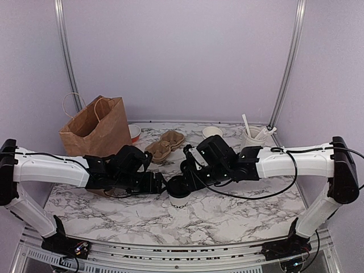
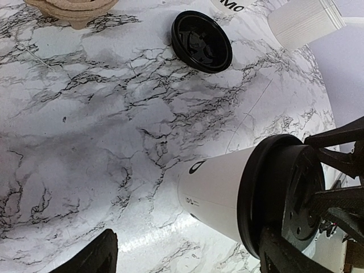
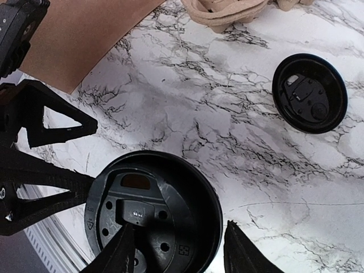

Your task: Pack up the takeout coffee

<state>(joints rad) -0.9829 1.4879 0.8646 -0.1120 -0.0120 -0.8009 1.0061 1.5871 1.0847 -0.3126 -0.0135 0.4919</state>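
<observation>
The cup (image 1: 178,200) stands upright on the table (image 1: 244,216), in front of the bag (image 1: 96,129) and to its right, with its black lid (image 1: 176,186) on. The right claw (image 3: 179,226) hangs over the lid, half spread. One fingertip is above the lid's middle and the other just past its rim; I cannot tell whether they touch it. The left claw (image 2: 189,236) is spread wide on the cup's bag side, pinching nothing: one finger is by the lid's edge, the other well off the cup. A spare lid (image 2: 202,41) lies flat right of the bag. A tray (image 1: 165,145) sits just right of the bag, and a utensil cup (image 1: 254,136) far right of it.
</observation>
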